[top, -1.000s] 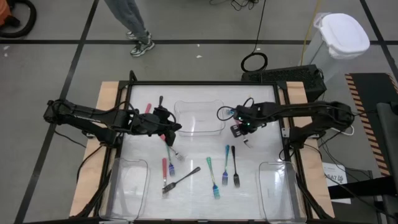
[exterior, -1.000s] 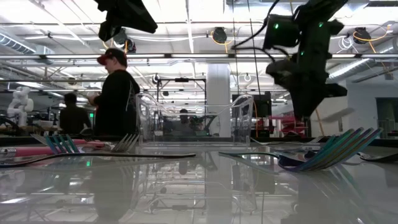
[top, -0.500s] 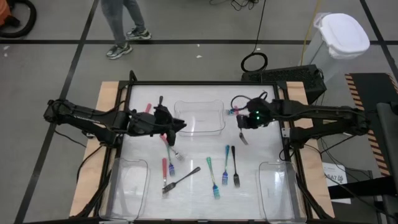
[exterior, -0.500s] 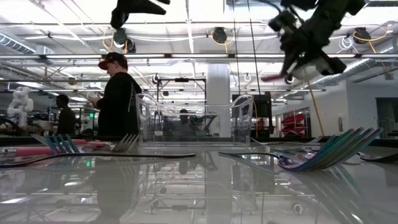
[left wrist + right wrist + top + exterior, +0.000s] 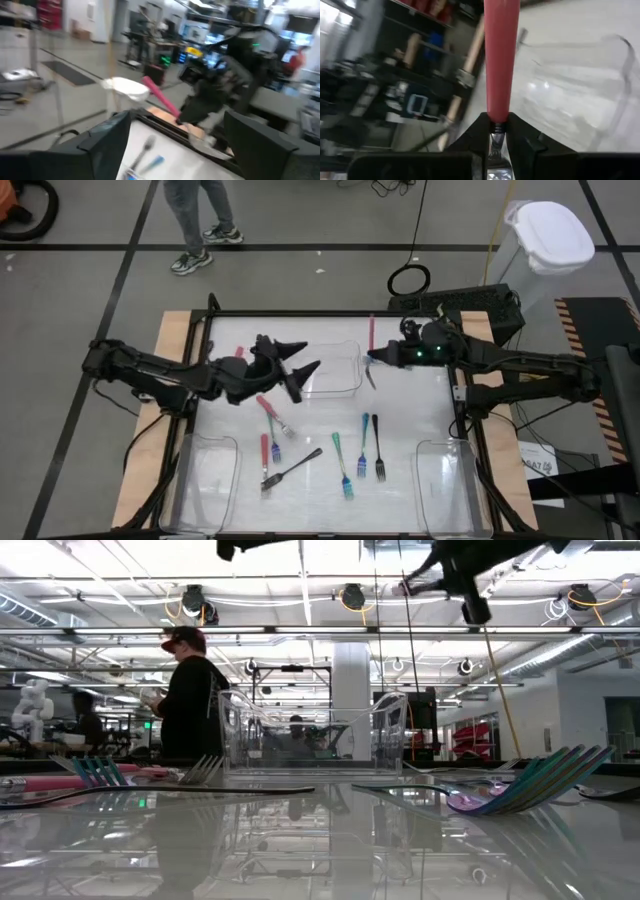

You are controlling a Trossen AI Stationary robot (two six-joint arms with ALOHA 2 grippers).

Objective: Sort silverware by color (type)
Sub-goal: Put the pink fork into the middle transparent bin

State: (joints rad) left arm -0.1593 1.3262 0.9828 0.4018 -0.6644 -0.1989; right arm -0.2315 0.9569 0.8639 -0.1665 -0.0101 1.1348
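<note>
My left gripper (image 5: 305, 368) hangs spread wide with nothing in it, fingers apart over the near-left corner of the clear tray (image 5: 322, 370) at the back of the table (image 5: 420, 420). That arm reaches in high from the left edge, stretched almost level, wrist turned toward the middle.

Just below it lies a pink-handled fork (image 5: 271, 412), and nearer the front a second pink-handled fork (image 5: 265, 450) beside a dark grey fork (image 5: 290, 470). Right of those sit the teal forks (image 5: 342, 463) and a blue-handled fork (image 5: 364, 442) with a dark fork (image 5: 380, 450) alongside. The table's bare middle gives room to move between these and the back tray. Two more clear trays sit at the front corners, the left front tray (image 5: 205, 480) and the right front tray (image 5: 445, 485).

My right gripper (image 5: 374, 356) is pinched on a pink-handled utensil (image 5: 501, 55), held above the back tray's right edge, handle pointing away toward the table's far rim. That arm comes in from the right, raised and nearly straight.

Beyond the table a person (image 5: 188, 695) stands in the room.
</note>
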